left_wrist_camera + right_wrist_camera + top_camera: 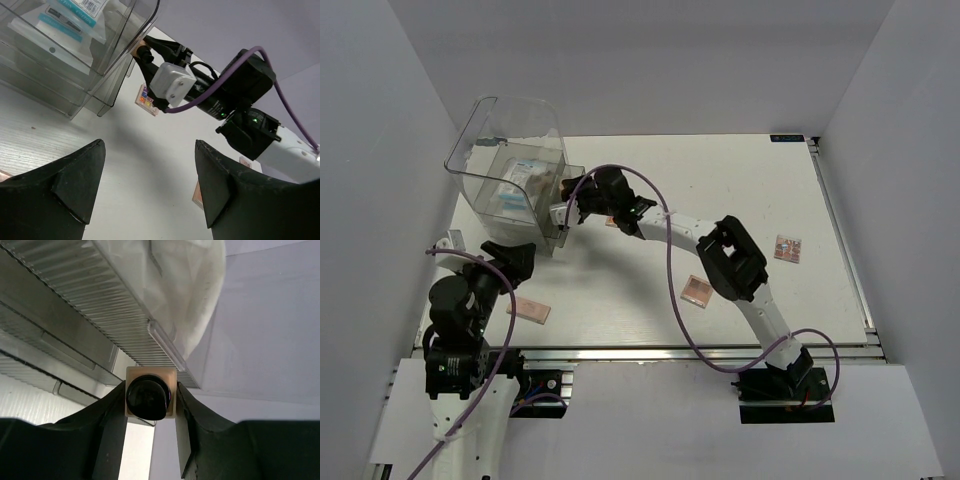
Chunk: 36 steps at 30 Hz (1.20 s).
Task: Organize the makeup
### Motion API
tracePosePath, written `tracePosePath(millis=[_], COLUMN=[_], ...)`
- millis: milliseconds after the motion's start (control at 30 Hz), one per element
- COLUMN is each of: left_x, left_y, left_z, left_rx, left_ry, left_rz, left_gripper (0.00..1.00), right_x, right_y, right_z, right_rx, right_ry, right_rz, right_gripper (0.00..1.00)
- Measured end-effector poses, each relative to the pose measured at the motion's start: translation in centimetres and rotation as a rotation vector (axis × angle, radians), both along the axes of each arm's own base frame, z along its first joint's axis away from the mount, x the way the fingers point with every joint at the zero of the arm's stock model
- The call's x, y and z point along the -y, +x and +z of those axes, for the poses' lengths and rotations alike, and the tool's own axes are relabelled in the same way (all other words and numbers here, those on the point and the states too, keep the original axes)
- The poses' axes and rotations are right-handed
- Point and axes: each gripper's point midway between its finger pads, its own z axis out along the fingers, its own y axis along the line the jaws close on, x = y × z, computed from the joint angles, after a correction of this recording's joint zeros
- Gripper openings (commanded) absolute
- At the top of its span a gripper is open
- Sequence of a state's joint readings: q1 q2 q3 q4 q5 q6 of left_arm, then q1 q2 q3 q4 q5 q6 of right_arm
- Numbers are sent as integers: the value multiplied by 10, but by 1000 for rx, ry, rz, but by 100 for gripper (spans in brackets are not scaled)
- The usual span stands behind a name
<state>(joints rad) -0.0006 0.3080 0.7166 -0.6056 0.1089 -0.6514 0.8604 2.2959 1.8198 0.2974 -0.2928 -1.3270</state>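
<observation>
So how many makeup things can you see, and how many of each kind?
Flat palettes and compacts on the table: 4
Beige bottle with a dark cap, held in the right gripper: 1
White-blue packet inside the clear bin: 1 that shows clearly
Total: 6
</observation>
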Motion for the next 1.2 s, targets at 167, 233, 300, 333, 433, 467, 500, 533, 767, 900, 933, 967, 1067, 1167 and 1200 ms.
tracePosePath(millis=[167,233,300,333,433,467,500,533,767,900,933,967,1067,1167,1200], left_x=[-2,-3,-3,-4,-4,-4,-4,-4,-3,-2,-2,-2,1,8,11], left_y=[-4,-4,-4,-4,-4,-4,-4,-4,-2,0,0,1,3,7,10], left_z=[-1,-2,-2,-2,-2,-2,-2,-2,-1,-2,-2,-2,0,5,6], left_rx=[-1,-5,-5,-5,-4,-4,-4,-4,-1,-10,-10,-10,-3,10,10], left_ry=[-2,-2,-1,-1,-1,-1,-1,-1,0,-1,-1,-1,-9,-14,-17], left_rz=[13,17,21,22,24,24,24,24,19,15,14,13,-4,-46,-63], left_gripper=[82,82,82,82,82,82,82,82,81,81,78,76,57,44,43], right_x=[-8,-10,-10,-11,-14,-14,-14,-14,-6,5,8,11,24,40,48], right_y=[10,14,15,16,18,18,18,18,9,2,1,0,7,29,38], right_z=[-14,-19,-26,-24,-7,-7,-7,-8,-8,5,9,16,47,86,98], right_rx=[73,104,123,148,201,205,208,211,196,119,88,49,-107,-310,-367], right_ry=[-41,-59,-80,-83,-61,-62,-65,-69,-71,-37,-23,0,104,253,300], right_rz=[-5,-3,1,7,9,12,14,16,27,19,12,0,-63,-147,-173], right_gripper=[16,46,69,75,86,87,88,88,85,81,80,77,48,18,7])
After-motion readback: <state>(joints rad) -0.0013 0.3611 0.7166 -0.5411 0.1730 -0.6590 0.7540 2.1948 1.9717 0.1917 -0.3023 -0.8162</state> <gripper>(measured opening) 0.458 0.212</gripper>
